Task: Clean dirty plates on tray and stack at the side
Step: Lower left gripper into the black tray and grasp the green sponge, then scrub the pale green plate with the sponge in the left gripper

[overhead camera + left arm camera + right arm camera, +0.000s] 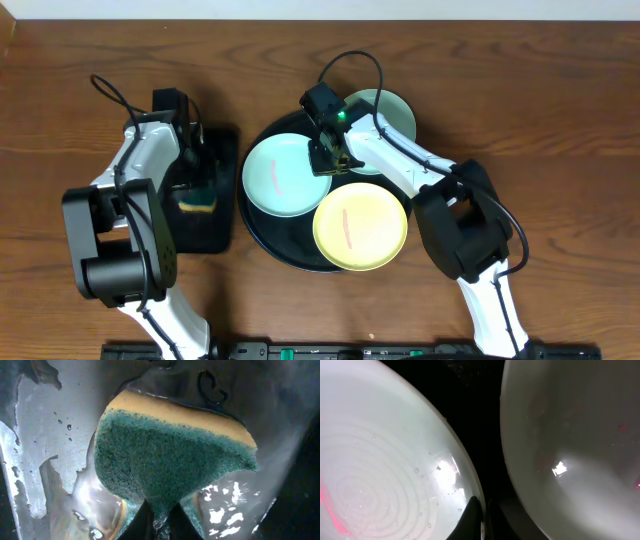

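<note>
You're at a robotics lab bench with kitchen props on it. Take the round black tray (pixel 280 242) as your centre. It lies on a plain brown wooden table (pixel 560 120). A cabled left arm (pixel 120 230) stands to its left and a right arm (pixel 465 225) to its right, both rising near a black mounting rail (pixel 350 350) at the table edge. Plastic plates (pixel 287 175) sit on the tray and at its far rim. Left of it, a wet rectangular black tray (pixel 215 235) holds a sponge (pixel 170 460).
</note>
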`<move>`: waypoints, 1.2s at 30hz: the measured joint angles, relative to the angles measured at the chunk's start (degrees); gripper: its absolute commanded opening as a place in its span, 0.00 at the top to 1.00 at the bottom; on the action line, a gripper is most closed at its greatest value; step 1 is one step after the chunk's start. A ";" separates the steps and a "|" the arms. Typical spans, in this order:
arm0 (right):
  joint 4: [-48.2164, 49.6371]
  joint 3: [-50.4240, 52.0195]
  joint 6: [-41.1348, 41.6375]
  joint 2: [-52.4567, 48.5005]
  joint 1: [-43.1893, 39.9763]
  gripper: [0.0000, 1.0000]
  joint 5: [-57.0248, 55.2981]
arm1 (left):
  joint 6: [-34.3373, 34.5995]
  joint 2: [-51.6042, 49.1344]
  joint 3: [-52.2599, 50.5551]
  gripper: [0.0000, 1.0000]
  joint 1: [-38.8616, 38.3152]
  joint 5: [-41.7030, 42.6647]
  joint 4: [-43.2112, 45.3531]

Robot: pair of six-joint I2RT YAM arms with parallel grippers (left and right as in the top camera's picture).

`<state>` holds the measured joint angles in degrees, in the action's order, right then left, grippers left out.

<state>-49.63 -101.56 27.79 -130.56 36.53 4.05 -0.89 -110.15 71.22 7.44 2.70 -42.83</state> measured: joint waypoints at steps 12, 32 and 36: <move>0.04 0.00 0.00 0.00 0.00 0.99 0.00 | 2.29 16.81 0.04 0.93 -0.07 1.07 -1.97; 0.09 0.00 0.00 -0.04 0.00 0.99 0.00 | 26.67 13.14 0.07 0.93 -17.07 1.33 2.01; 0.09 0.00 -0.02 -0.04 0.00 0.99 0.00 | 31.23 8.11 -0.33 0.93 -18.86 -0.74 2.25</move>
<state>-49.54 -101.56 27.77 -130.61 36.53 4.05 30.35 -102.04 70.89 -11.42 1.96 -40.58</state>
